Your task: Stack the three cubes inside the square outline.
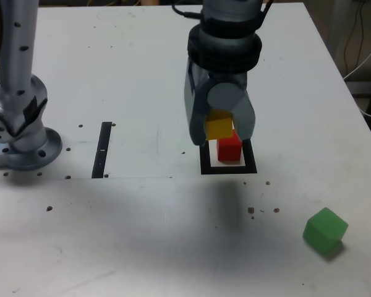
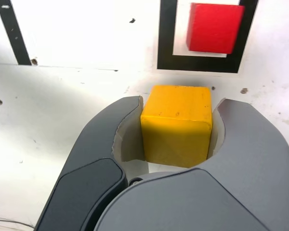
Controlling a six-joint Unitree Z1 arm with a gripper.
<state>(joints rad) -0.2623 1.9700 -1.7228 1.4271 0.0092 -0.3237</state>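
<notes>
- The gripper (image 1: pixel 221 127) has its jaws closed on the yellow cube (image 1: pixel 219 127), one jaw against each side of the block, as the wrist view shows plainly (image 2: pixel 177 124).
- The yellow cube hangs off the table, above and partly in front of the red cube (image 1: pixel 230 148) in the exterior view (whether the two touch I cannot tell).
- The red cube (image 2: pixel 214 27) sits on the white centre of the square outline (image 1: pixel 229 168), just beyond the gripper's tips in the wrist view (image 2: pixel 166 43).
- The green cube (image 1: pixel 325 230) lies tilted on the table (image 1: pixel 142 74), well apart from the gripper, toward the exterior view's right and nearer the camera.
- A narrow black strip (image 1: pixel 102 149) lies on the table to the exterior view's left of the gripper, with the arm's base (image 1: pixel 21 133) farther that way.
</notes>
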